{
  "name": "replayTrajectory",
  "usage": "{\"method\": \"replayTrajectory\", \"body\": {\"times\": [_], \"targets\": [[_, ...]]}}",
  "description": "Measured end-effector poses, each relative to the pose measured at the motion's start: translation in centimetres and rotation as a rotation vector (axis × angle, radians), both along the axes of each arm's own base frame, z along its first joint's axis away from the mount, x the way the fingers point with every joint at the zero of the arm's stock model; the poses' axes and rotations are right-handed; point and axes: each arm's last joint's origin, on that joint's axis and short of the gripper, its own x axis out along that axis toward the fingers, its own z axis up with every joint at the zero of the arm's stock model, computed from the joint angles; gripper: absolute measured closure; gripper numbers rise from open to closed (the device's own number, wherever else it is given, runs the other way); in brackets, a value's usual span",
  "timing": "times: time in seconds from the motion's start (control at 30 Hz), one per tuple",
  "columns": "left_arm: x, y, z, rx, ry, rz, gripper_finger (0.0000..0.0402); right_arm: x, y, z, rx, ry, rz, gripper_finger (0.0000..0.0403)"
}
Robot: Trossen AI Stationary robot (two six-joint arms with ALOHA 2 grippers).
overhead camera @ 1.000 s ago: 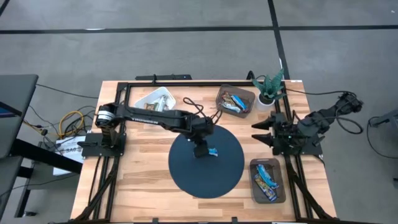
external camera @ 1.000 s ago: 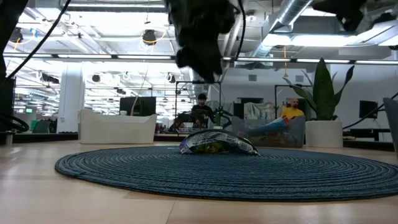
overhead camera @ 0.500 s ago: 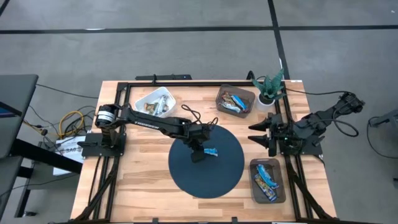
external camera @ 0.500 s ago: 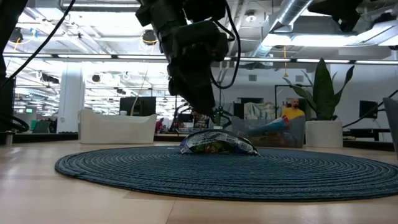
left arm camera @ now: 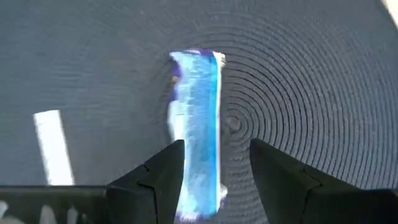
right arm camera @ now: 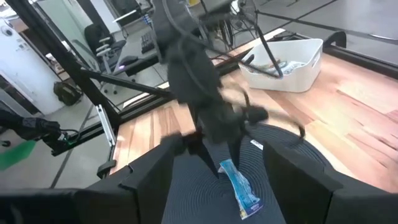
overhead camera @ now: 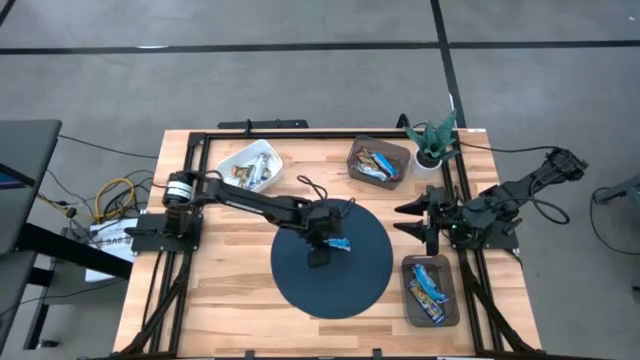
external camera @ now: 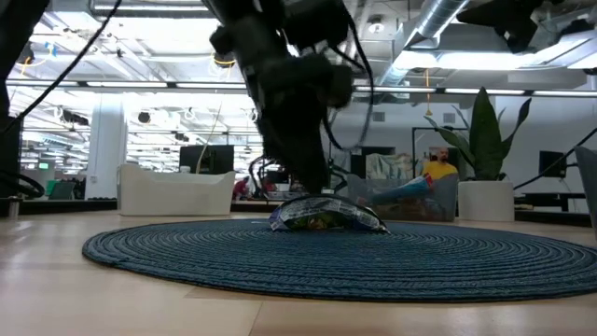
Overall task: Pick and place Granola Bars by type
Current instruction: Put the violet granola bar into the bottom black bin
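Note:
One blue granola bar [overhead camera: 341,243] lies flat on the round dark mat [overhead camera: 365,280]; the low view shows the bar [external camera: 325,217] resting on the mat's weave. My left gripper [overhead camera: 323,250] is open and low over it. In the left wrist view its fingers [left arm camera: 163,177] stand on either side of the bar's [left arm camera: 198,118] nearer end, and I see no touch. My right gripper [overhead camera: 408,219] waits open at the mat's right edge, facing the bar [right arm camera: 239,190].
A white bin [overhead camera: 248,165] sits at the far left. A brown bin [overhead camera: 378,162] with mixed bars sits at the far middle. A brown bin [overhead camera: 432,290] with blue bars sits near right. A potted plant [overhead camera: 435,140] stands far right. A thin white strip [left arm camera: 53,146] lies on the mat.
My left gripper has come down from well above the mat to just over the blue bar, moving slightly toward the table's near edge. The bar has not moved. My right arm has edged a little toward the mat.

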Motion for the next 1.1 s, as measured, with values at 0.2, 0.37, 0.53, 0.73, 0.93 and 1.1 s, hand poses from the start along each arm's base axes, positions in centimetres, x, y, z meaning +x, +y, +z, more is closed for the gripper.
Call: {"method": "replayTrajectory", "body": {"times": [0.2,0.37,0.53,0.73,0.93,1.1], "targets": [[1.5,-0.1,-2.4,0.03,0.071,0.011,0.0227,0.0,0.0,0.1,0.006,-0.011,-0.002,0.0163],[1.8,0.1,-3.0,0.06,0.092,0.002,0.0227,0.0,0.0,0.2,0.009,-0.016,-0.002,0.0163],[1.7,0.1,-3.0,0.069,0.097,0.026,0.0235,0.0,0.0,0.2,0.009,-0.017,-0.002,0.0163],[1.7,0.1,-3.0,0.027,0.11,0.042,0.0293,0.0,0.0,0.1,0.007,-0.014,-0.002,0.0163],[1.5,0.2,-0.9,0.018,0.055,0.084,0.0358,0.0,0.0,0.1,0.007,-0.013,-0.003,0.0163],[0.9,1.6,2.1,-0.011,-0.016,0.169,0.0372,0.1,-0.2,0.2,0.044,-0.024,-0.029,0.0163]]}}
